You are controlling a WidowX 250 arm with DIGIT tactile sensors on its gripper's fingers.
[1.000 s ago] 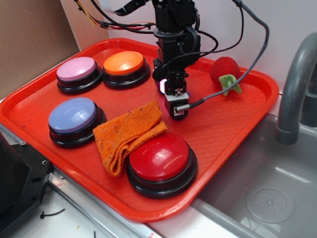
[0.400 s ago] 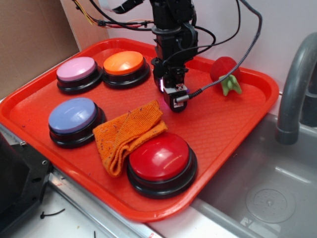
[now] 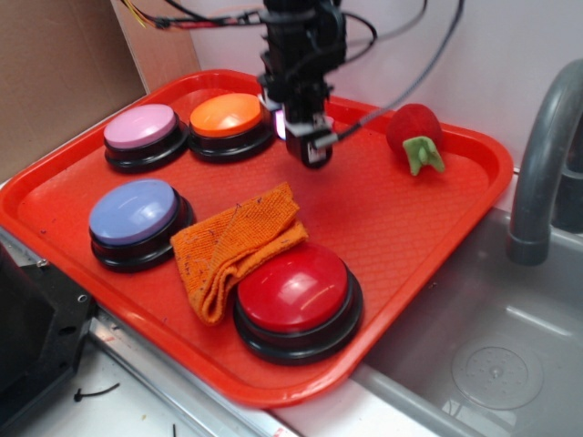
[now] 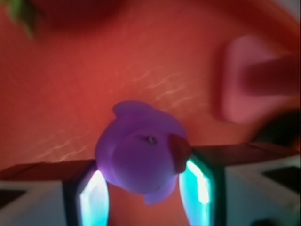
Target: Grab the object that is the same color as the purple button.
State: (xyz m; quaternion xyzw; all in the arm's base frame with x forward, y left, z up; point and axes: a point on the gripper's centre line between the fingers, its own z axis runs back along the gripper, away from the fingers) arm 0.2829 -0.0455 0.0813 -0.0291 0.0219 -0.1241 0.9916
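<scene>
In the wrist view a tiny purple rubber duck (image 4: 138,160) with a red beak sits squeezed between my two glowing fingers (image 4: 94,200); my gripper (image 4: 143,190) is shut on it, above the red tray floor. From outside, the gripper (image 3: 308,153) hangs over the back of the tray (image 3: 410,228), just right of the orange button (image 3: 228,116), and the arm hides the duck. The purple button (image 3: 135,211) stands at the tray's left front.
A pale pink-lilac button (image 3: 141,126) sits back left and a red button (image 3: 296,289) in front. An orange cloth (image 3: 232,246) lies between them. The red plush strawberry (image 3: 414,132) rests back right. A blurred pink bolt (image 4: 254,87) lies nearby. A sink and grey faucet (image 3: 542,155) lie to the right.
The gripper has lifted off the tray floor and moved back and left toward the orange button, carrying the duck with it.
</scene>
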